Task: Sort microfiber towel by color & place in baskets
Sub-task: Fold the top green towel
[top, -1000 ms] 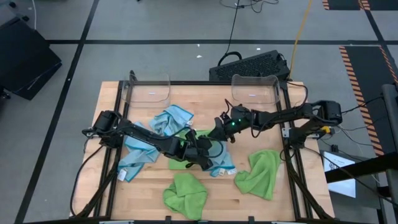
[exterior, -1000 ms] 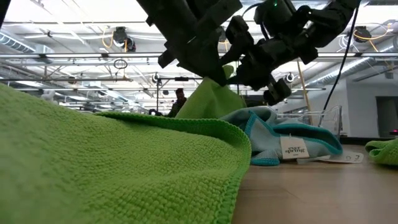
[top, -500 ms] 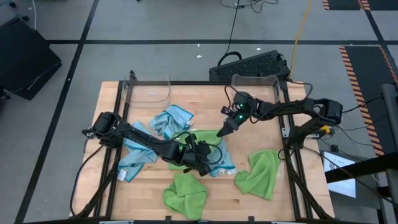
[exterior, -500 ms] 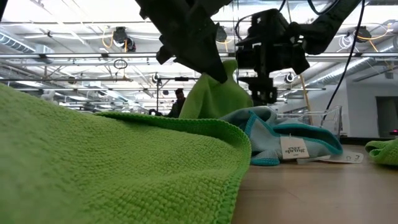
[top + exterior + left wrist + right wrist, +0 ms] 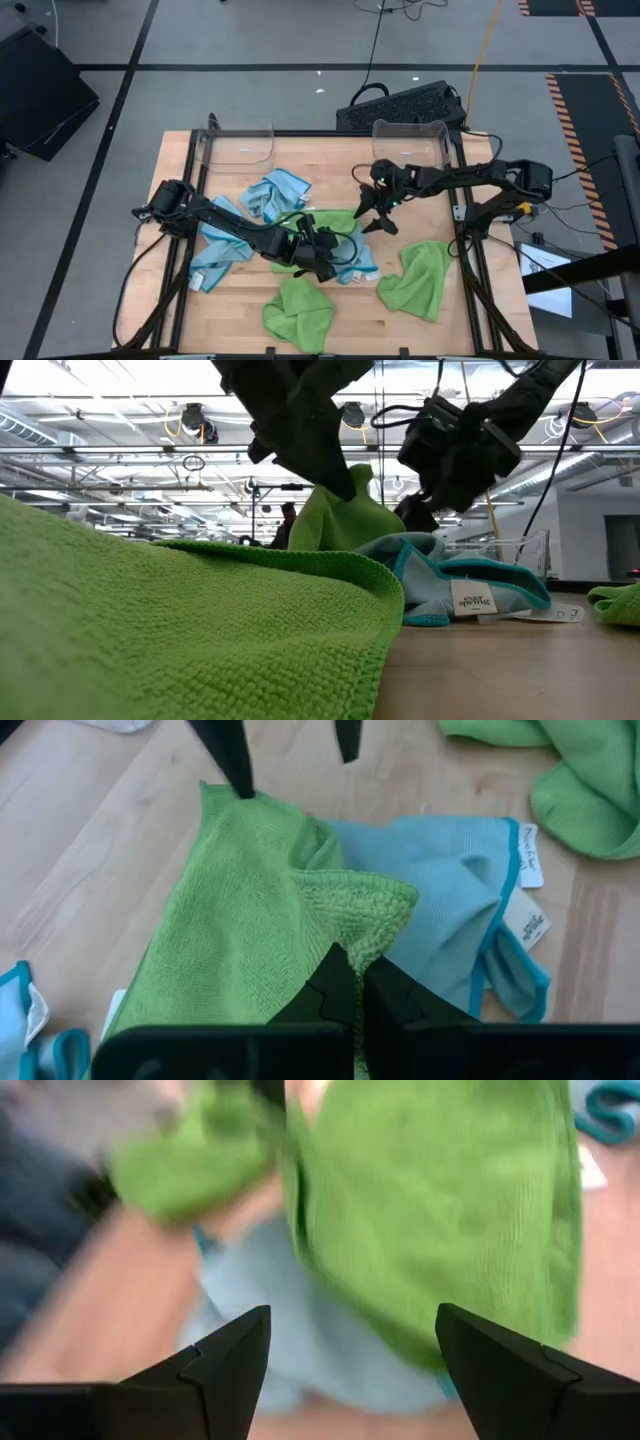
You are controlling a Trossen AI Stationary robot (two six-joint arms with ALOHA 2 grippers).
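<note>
Left gripper [image 5: 348, 982]: closed, pinching the green microfiber towel [image 5: 325, 222] at table centre.
Right gripper [image 5: 377, 212]: fingers spread, empty, over that towel's far-right edge.
Clear plastic baskets [image 5: 240, 145]: far edge, unobstructed.
Around: light blue towels [image 5: 275, 190], crumpled green towels [image 5: 418, 278].

Nubby green cloth towel [image 5: 250, 910]; smooth matt wood table [image 5: 330, 160]

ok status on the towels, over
Left claw shut on green towel. Right claw open above it. Both baskets empty. Blue towel underneath.
</note>
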